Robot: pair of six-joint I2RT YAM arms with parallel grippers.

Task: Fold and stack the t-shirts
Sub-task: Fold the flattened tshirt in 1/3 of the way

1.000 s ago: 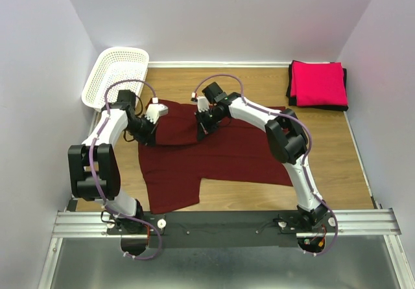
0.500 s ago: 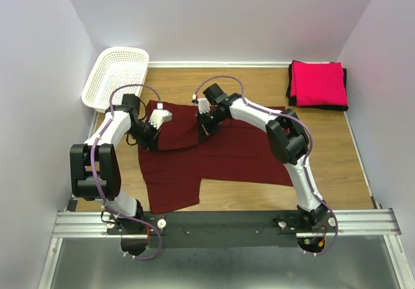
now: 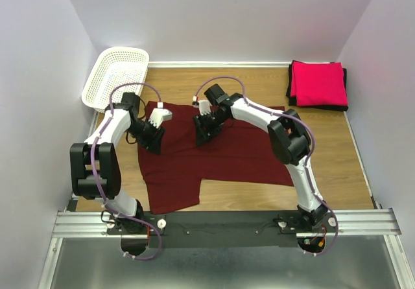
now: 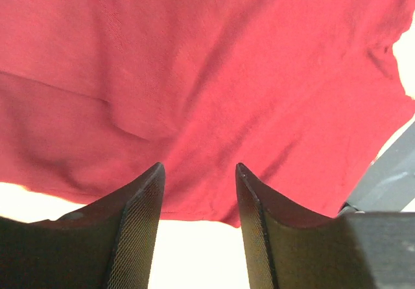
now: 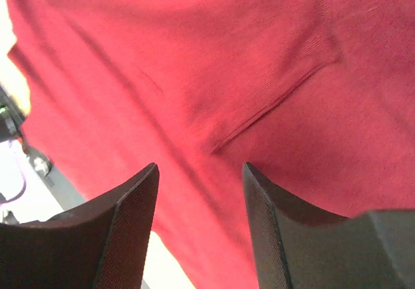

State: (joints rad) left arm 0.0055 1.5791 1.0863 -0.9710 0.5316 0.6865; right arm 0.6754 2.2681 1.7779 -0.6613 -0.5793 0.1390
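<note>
On the wooden table [image 3: 246, 85]: one shirt lies spread out, two lie folded, and a basket sits in a far corner; both arms reach in from the near edge.
Maroon t-shirt [image 3: 227, 159]: the biggest thing here, lying across the middle of the table. One flap reaches down to the near edge on the left, and the far edge runs between the two grippers.
Left arm [image 3: 104, 140]: it rises along the left side and bends in over the shirt's far-left part.
Right arm [image 3: 285, 140]: it arches from the near right across to the shirt's far middle.
White mesh basket [image 3: 123, 49]: in the far-left corner, tilted against the wall and apart from the maroon shirt.
Pink-red t-shirt [image 3: 318, 83]: folded into a neat square in the far-right corner, well apart from the maroon one.
Black t-shirt [image 3: 291, 94]: folded beneath the pink-red one, with only its edges showing on the left and near sides.
Left gripper [image 3: 153, 138]: over the shirt's left edge, its claw parted. In the wrist view the fingers [image 4: 139, 224] stand apart with nothing between them, the maroon cloth beyond.
Right gripper [image 3: 204, 130]: over the shirt's far middle, its claw likewise parted and gripping nothing. In the wrist view a hem line crosses the cloth just past the fingers [image 5: 130, 231].
</note>
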